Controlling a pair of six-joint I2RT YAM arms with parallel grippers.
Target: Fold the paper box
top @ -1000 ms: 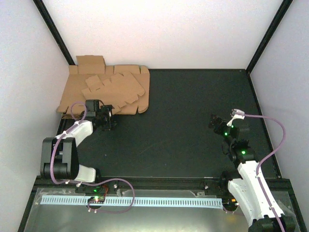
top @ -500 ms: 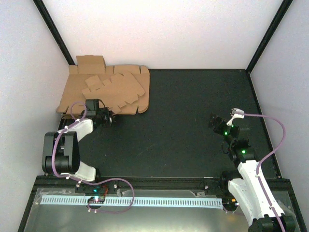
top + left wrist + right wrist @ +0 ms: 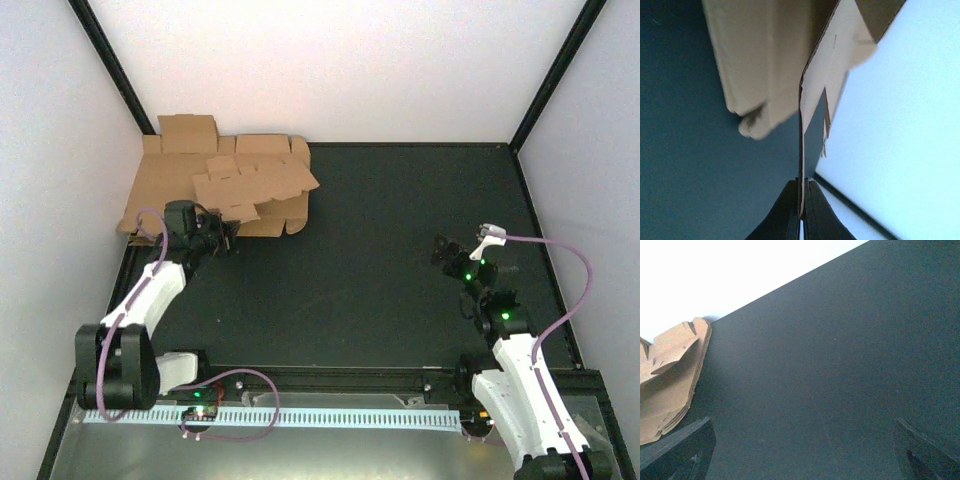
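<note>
My left fingers point(image 3: 784, 220) are clamped together on a thin edge of the box point(image 3: 815, 95), with nothing between them but the card itself. In the left wrist view the card runs edge-on straight up from the pinch, then bends and spreads into flaps higher up. To its left I see the blurred rounded edges of more cardboard over the dark table.

From the top view, the left gripper point(image 3: 222, 238) sits at the near edge of the stack point(image 3: 160, 190) of brown sheets in the far-left corner of the table point(image 3: 400, 230). The box is the die-cut piece on top of that stack. It lies skewed against the sheets beneath, and one flap corner pokes past the stack's right edge over the black surface. I can't tell from above how far it is lifted off the stack.

My right fingers point(image 3: 680, 450) stand wide apart with only bare table between them. The right gripper point(image 3: 447, 255) hangs over the right side of the table, well apart from the box. Its camera looks across to the stack against the white wall point(image 3: 715, 270).
</note>
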